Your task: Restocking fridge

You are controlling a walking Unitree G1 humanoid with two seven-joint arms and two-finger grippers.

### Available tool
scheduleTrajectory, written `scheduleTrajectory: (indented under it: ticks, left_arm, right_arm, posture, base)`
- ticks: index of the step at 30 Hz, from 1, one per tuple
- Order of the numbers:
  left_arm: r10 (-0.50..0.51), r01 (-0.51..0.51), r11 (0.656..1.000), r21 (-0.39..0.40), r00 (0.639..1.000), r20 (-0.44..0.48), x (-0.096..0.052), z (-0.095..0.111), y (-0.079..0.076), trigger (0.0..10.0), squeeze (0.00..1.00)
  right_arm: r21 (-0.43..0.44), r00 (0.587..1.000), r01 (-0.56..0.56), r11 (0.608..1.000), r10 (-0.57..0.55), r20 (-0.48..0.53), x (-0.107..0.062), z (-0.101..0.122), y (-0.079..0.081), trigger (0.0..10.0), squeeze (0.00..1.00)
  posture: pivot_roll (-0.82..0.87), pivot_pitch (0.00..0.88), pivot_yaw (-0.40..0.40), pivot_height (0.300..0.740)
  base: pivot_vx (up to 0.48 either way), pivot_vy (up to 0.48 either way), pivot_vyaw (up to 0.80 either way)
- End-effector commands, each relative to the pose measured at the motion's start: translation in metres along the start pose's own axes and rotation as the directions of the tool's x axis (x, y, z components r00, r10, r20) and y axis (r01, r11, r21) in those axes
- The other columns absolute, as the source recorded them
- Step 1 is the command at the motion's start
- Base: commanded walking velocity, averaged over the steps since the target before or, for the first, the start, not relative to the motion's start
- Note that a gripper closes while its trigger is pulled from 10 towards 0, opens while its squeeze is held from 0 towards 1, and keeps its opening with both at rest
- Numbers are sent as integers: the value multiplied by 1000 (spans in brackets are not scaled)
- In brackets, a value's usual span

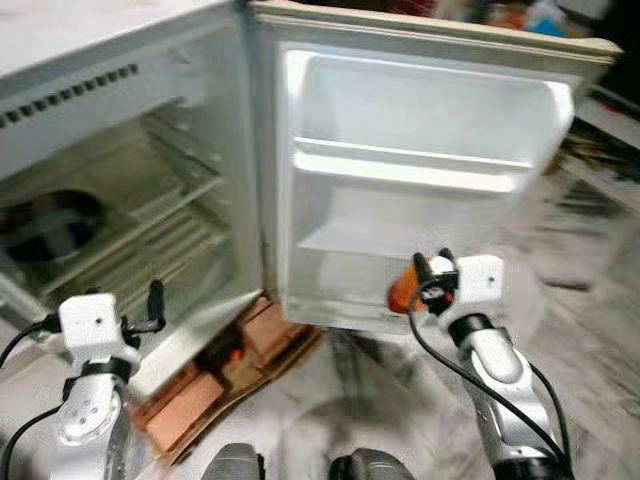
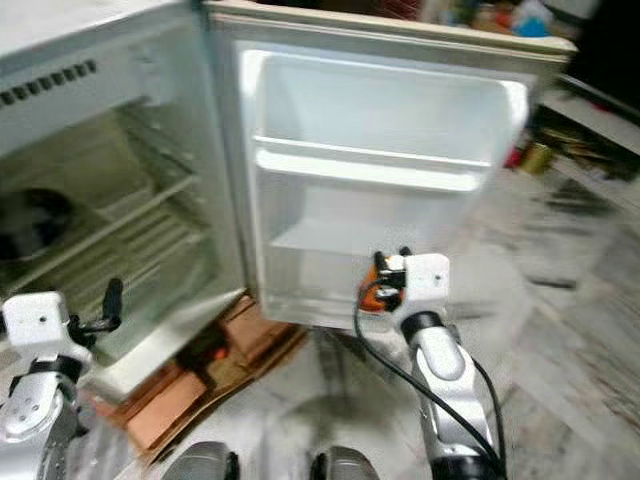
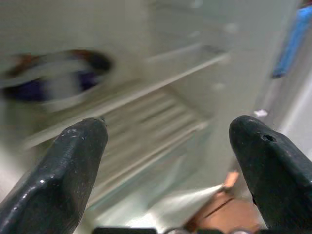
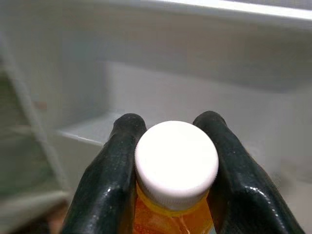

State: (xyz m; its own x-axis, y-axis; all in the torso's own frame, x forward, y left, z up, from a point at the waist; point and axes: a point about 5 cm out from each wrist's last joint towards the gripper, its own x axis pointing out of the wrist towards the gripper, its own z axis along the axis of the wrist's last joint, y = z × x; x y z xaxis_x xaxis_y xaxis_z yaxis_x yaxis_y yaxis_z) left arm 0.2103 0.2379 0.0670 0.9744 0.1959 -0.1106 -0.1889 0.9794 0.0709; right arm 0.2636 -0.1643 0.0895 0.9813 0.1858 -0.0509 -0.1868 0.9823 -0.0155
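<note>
A small white fridge (image 1: pixel 120 130) stands open, its door (image 1: pixel 420 170) swung out to the right with empty door shelves (image 1: pixel 410 170). My right gripper (image 1: pixel 432 268) is shut on an orange bottle (image 1: pixel 402 292) with a white cap (image 4: pixel 176 163), held in front of the door's lowest shelf. Both black fingers (image 4: pixel 109 180) clamp the bottle just below the cap. My left gripper (image 1: pixel 150 305) is open, raised before the fridge's wire racks (image 3: pixel 146 122), with nothing between its fingertips (image 3: pixel 78 161).
A dark bowl-like thing (image 1: pixel 45 225) lies on a rack inside the fridge. Brown cardboard and bricks (image 1: pixel 220 375) lie under the fridge's front corner. Clutter stands behind the door top (image 1: pixel 520 15) and at the right on the marbled floor (image 1: pixel 590 330).
</note>
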Motion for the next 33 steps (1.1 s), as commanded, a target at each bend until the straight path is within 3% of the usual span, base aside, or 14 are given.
scheduleTrajectory:
  ticks: [1,12,19,28,33]
  left_arm:
    - [-15,15,1000,-1,1000,-3,3,1,-6,10000,0]
    - [-28,28,1000,11,1000,3,9,5,-7,10000,0]
    - [-57,57,998,12,998,-9,3,1,-10,10000,0]
    - [-50,50,999,6,999,0,6,3,-9,10000,0]
    - [-54,54,999,6,999,-5,4,2,-10,10000,0]
  right_arm:
    - [-2,1000,-10,1000,10,18,-3,2,-3,10000,0]
    - [-21,999,29,999,-28,41,9,8,-5,10000,0]
    - [-19,999,20,1000,-19,33,8,4,-3,10000,0]
    - [-16,999,5,1000,-5,34,8,5,-1,10000,0]
    - [-16,1000,1,1000,-1,31,8,4,-1,10000,0]
  posture:
    - [43,77,-51,740]
    - [46,95,-42,740]
    - [43,109,-51,740]
    - [41,114,-58,740]
    - [39,119,-61,718]
  base:
    - [0,0,0]
    - [0,0,0]
    - [0,0,0]
    - [0,0,0]
    - [0,0,0]
